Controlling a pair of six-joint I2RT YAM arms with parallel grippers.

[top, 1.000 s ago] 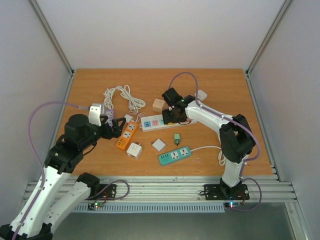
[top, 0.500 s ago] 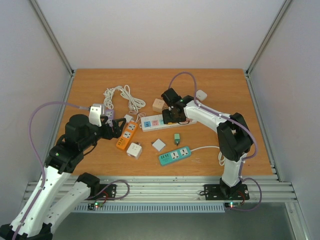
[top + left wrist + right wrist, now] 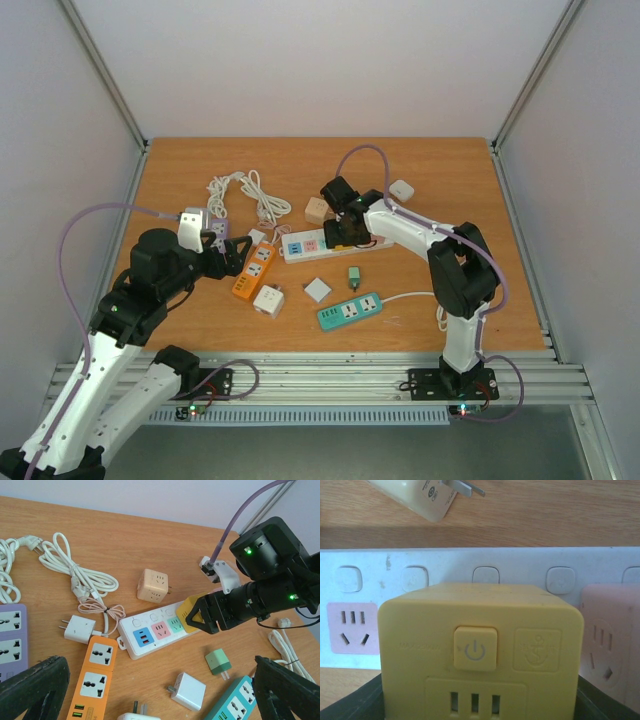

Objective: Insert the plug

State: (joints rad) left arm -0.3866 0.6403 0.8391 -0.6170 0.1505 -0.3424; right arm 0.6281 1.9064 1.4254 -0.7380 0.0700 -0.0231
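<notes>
Top external view, starting at the arm bases: the teal power strip [image 3: 350,311] lies nearest the front edge, its white cord trailing off to the right. Just behind it sit a small green plug [image 3: 353,275], a flat white square adapter [image 3: 317,289] and a white cube adapter [image 3: 268,300], each apart from the others. The left gripper [image 3: 228,258] hovers beside the orange power strip [image 3: 253,270]. In the left wrist view its fingers [image 3: 35,690] are spread wide with nothing between them. A purple power strip [image 3: 216,232] lies close by that arm.

Mid-table now: the right gripper [image 3: 196,616] pinches the yellow cube plug [image 3: 480,650] from both sides. It holds the cube on the middle of the long white power strip with coloured sockets [image 3: 305,245]. The right wrist view shows the cube sitting over the strip, a pink socket either side. Whether its prongs are seated, I cannot tell.

Crowding it from behind is the beige cube adapter [image 3: 317,210], just beyond the strip and near the gripper. Further left lies a bundle of coiled white cables [image 3: 245,192], and far right a small white adapter [image 3: 402,190] sits on its own.

The wooden tabletop [image 3: 450,160] shows open wood along its far edge and down the right side. White walls close in on the left, right and back.
</notes>
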